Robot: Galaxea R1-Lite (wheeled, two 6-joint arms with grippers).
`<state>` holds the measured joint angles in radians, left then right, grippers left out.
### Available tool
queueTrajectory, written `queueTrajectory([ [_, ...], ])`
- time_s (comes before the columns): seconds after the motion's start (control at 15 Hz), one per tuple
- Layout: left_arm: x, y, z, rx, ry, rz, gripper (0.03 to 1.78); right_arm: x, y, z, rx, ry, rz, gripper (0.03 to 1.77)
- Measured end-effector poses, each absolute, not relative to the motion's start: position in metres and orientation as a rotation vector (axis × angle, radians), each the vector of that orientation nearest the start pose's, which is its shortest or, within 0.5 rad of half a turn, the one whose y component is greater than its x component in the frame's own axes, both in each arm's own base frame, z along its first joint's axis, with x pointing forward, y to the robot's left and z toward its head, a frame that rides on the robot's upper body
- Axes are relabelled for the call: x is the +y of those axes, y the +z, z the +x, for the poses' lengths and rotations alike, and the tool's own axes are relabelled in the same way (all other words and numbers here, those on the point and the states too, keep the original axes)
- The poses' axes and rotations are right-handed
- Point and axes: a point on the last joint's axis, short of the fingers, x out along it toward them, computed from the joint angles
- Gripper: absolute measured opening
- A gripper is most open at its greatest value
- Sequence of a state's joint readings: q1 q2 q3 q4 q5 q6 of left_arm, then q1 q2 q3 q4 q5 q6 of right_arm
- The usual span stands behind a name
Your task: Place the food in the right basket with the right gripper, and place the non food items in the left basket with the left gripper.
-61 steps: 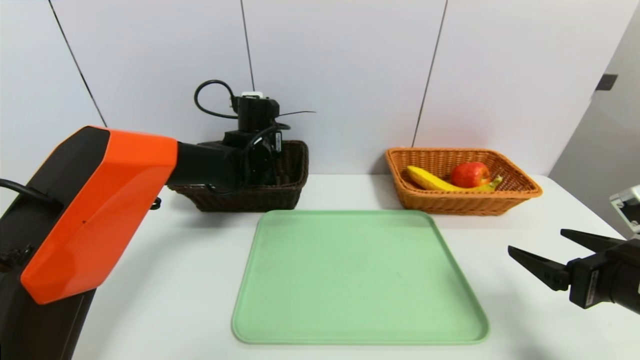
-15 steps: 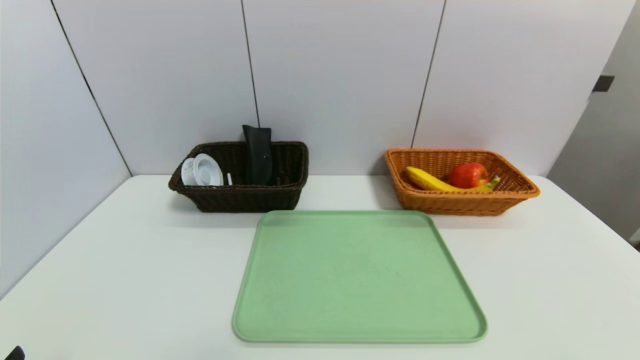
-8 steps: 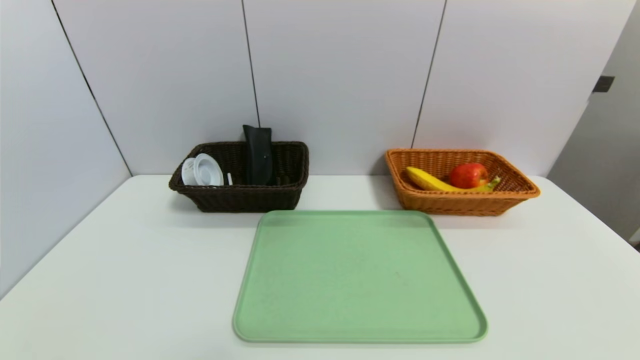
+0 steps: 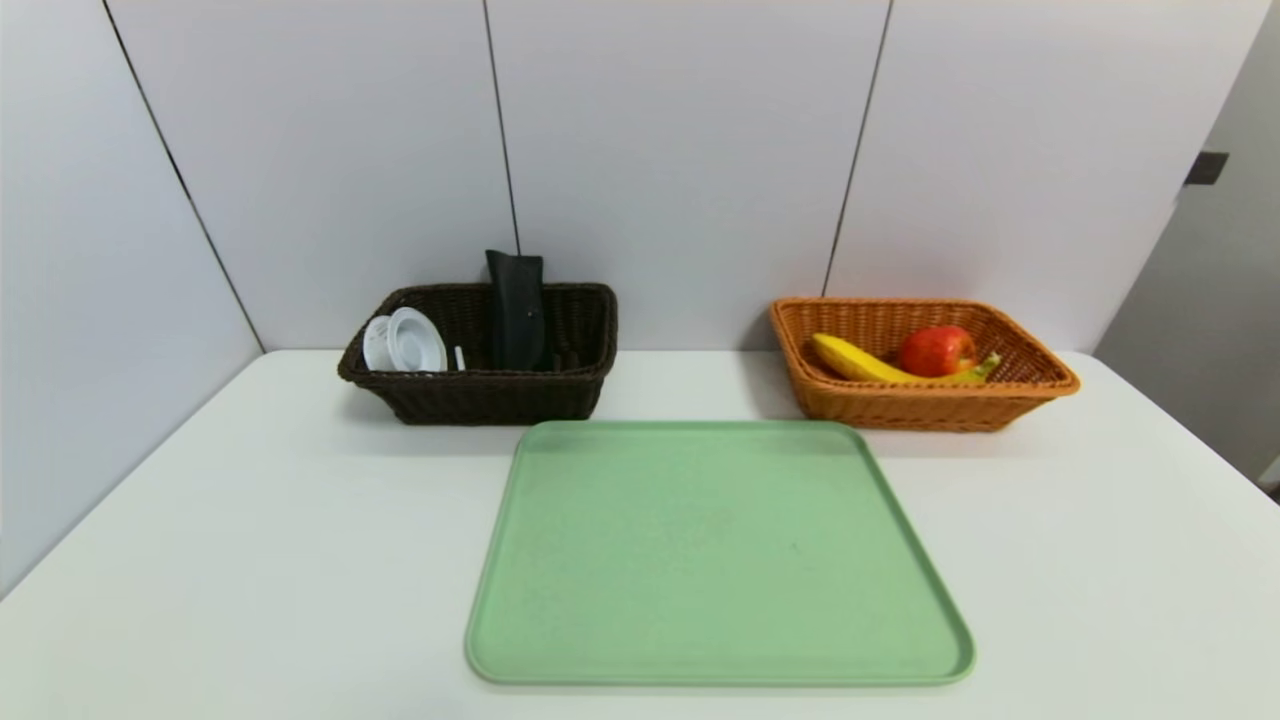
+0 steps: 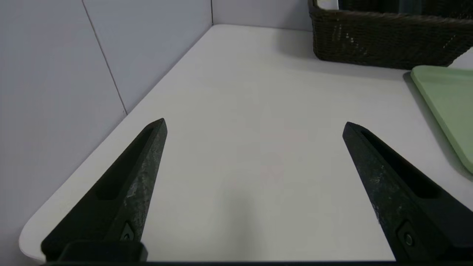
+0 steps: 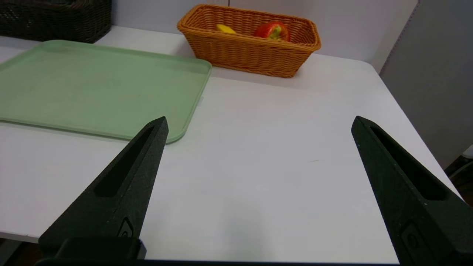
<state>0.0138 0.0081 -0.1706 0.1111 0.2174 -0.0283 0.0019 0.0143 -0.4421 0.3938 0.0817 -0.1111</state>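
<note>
Over the table's near edge, left tool and right tool hang spread, holding nothing. Banana and apple lie in the orange-tan basket; spool, pen and pouch in the dark basket.

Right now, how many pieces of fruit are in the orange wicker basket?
2. A banana lies along the orange wicker basket floor, and a red apple sits against it on the right. Anything smaller underneath would be hidden.
</note>
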Motion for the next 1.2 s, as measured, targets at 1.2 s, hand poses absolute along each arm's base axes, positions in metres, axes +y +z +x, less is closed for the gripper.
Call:
queueTrajectory([
  [1.2,0.0,0.076,-0.023,-0.005,0.028,-0.036,1.69,0.001,0.075,-0.023,0.0,0.039,-0.086,1.71],
])
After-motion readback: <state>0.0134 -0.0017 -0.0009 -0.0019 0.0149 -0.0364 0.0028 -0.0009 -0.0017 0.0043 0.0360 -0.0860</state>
